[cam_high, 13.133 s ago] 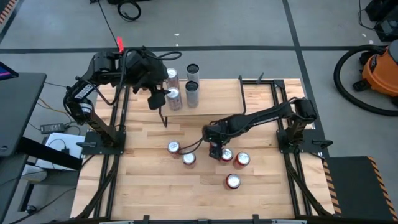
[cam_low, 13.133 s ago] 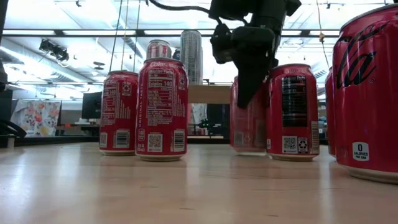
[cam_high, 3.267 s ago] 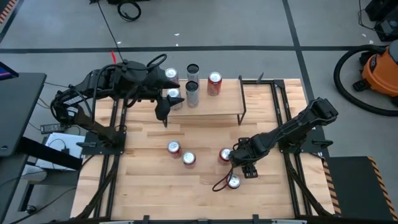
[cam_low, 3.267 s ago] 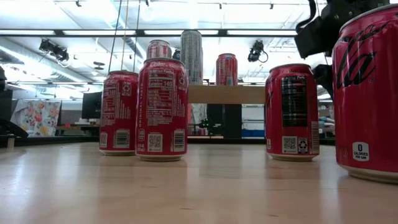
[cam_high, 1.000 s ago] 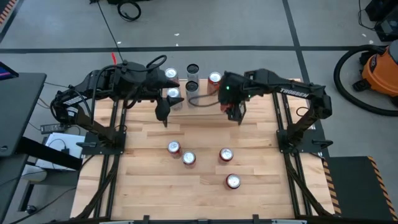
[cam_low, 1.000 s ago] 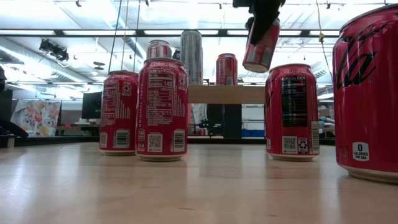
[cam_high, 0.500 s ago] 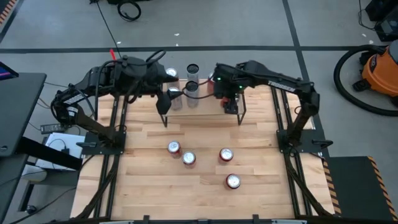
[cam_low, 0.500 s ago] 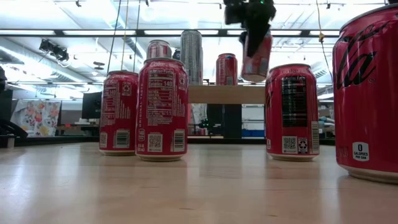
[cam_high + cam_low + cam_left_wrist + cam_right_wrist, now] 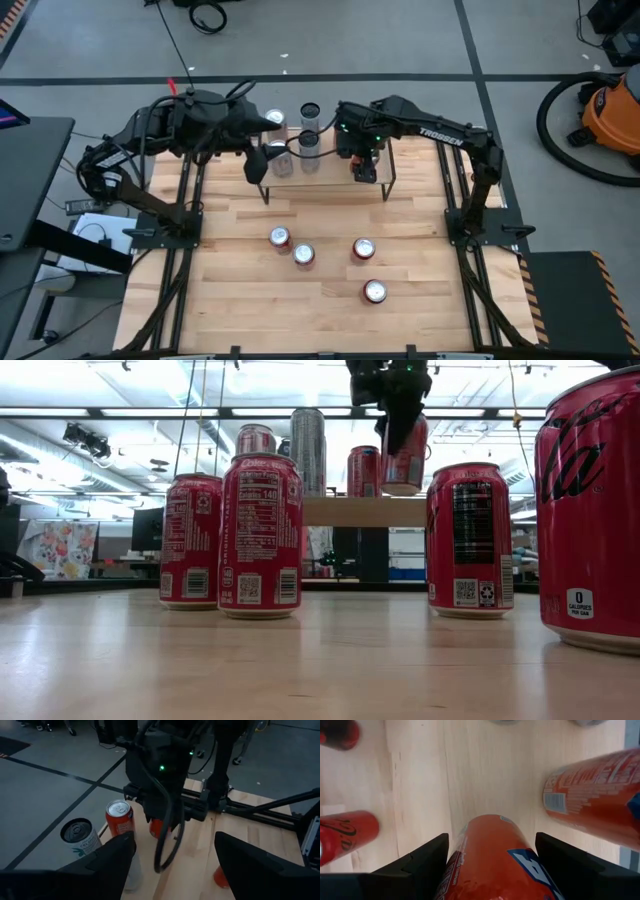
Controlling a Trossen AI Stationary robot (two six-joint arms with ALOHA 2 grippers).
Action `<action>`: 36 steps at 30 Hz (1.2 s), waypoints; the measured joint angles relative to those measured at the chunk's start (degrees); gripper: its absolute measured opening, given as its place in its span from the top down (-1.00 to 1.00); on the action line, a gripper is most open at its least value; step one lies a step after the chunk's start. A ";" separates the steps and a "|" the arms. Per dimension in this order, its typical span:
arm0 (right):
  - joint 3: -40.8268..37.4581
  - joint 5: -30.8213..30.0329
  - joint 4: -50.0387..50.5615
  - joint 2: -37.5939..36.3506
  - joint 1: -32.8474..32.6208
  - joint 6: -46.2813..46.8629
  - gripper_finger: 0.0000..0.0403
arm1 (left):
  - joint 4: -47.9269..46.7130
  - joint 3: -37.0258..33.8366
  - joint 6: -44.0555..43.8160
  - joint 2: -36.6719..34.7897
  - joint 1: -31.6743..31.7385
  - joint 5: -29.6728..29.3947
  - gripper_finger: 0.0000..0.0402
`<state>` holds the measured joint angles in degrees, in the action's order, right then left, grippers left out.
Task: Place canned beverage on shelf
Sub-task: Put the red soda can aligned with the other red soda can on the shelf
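My right gripper (image 9: 362,163) reaches over the shelf (image 9: 335,185), a low light-wood board on black legs at the table's back. It is shut on a red-orange beverage can (image 9: 404,456), nearly upright, its base just above the board (image 9: 345,511). The right wrist view shows this can (image 9: 492,857) filling the space between the fingers (image 9: 422,865). A second red-orange can (image 9: 362,470) stands on the shelf close beside it. My left gripper (image 9: 257,165) hangs open at the shelf's left end with nothing between its fingers (image 9: 107,862).
A tall silver can (image 9: 308,450) and further cans (image 9: 276,121) stand on the shelf's left part. Several red cans (image 9: 303,255) stand on the table in front, one at the front right (image 9: 375,291). An orange vacuum (image 9: 610,110) sits on the floor.
My right gripper has carried the can up and back over the shelf, beside the can standing there. The left gripper has shifted slightly.
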<state>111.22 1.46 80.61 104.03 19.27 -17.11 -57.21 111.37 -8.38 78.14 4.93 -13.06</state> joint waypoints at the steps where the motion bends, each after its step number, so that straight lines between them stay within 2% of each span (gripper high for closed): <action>1: 0.00 -0.07 0.27 0.00 0.00 -0.01 -0.47 | 0.05 0.00 0.00 -0.18 -0.02 0.02 -0.43; 12: -0.02 0.08 0.57 -0.02 0.00 -0.47 -0.48 | -0.09 0.00 -0.95 -1.05 -0.04 0.02 -0.43; 22: -0.09 -2.07 0.58 -0.09 0.04 -0.54 -0.62 | -0.06 0.00 -0.94 -1.04 -0.04 0.03 -0.43; 36: -0.11 -2.37 -2.37 -0.09 0.00 -1.04 -0.60 | -0.04 0.00 -0.42 -1.02 -0.04 0.04 -0.43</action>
<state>111.11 -0.91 78.24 103.94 19.27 -18.15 -57.25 111.37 -8.80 77.12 4.89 -13.02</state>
